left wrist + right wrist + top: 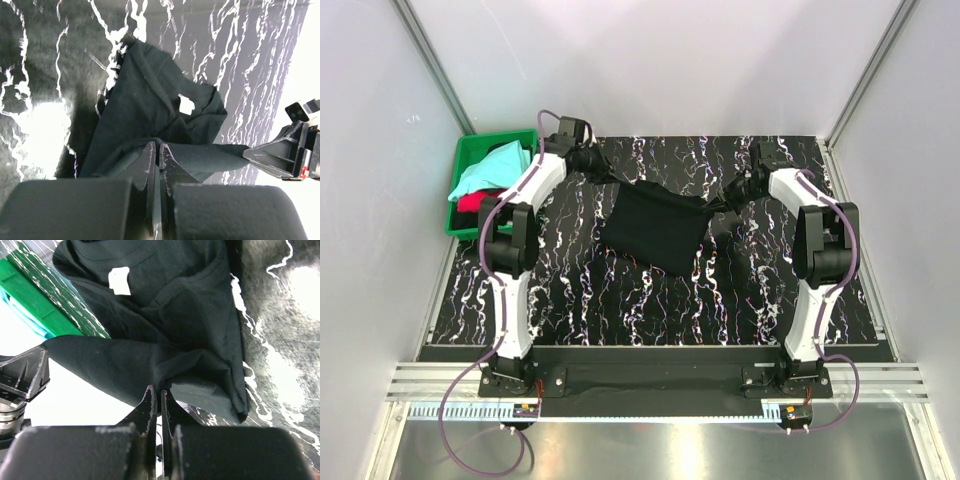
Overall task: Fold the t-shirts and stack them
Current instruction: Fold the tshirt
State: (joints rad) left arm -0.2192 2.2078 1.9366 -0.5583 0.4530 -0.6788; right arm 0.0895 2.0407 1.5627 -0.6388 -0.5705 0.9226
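Clamping down with the left gripper [156, 146] on a fold of the black t-shirt [150, 100], fingertips pressed together, cloth bunching right at the tips. Pinching the same way with the right gripper [159, 389] on the opposite end of that shirt, jaws all but touching around the fabric. Stretching a band of black cloth between the two claws, fairly taut, running above the rest of the garment. Catching the opposite claw at the frame edge in each wrist view, at the far end of that band. Letting the main body of the shirt slump below the band in loose folds, resting on the black white-streaked tabletop [650, 300], about mid-table and a little toward the far side. Showing the white neck label [186, 105] face-up by the collar, inside the crumpled part. Reaching inward with both arms over the far half of the table in the top view, left claw gripping the shirt's far-left corner, right claw its far-right corner, garment lying between them. Seeing the pale aqua t-shirt [495, 165] and the red t-shirt [475, 200] sitting in the green crate [465, 232] at the far-left corner, aqua heaped over red, both unfolded, well apart from the black one. Noting the crate just beside the left arm's forearm, touching or not: cannot tell.
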